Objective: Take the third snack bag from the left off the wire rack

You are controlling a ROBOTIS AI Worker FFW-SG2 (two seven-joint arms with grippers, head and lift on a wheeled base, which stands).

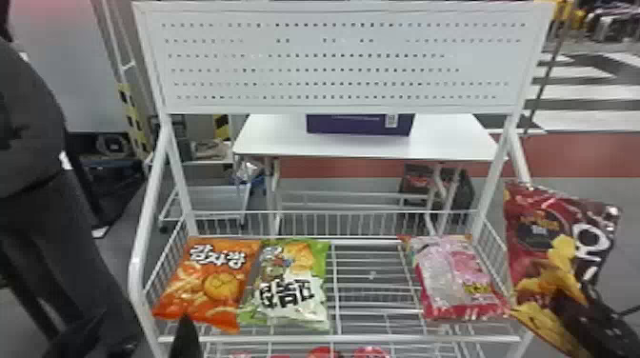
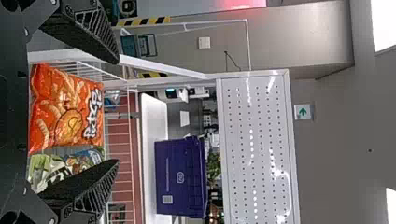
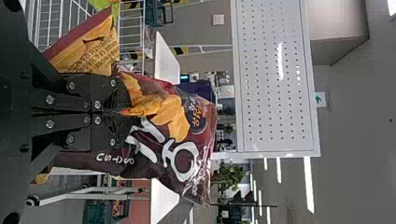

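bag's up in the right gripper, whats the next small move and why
Probably draw the right gripper back, away from the wire rack, with its jaws kept shut. It pinches the dark red snack bag by its lower end, and the bag hangs just outside the rack's right post, close to the pink bag.

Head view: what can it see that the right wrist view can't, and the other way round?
The head view adds the orange snack bag and the pink snack bag lying on the white wire rack. The right wrist view adds a small green arrow sign on the grey wall. Both share the dark red snack bag, pinched by the right gripper's fingers off the rack, and the white perforated panel.
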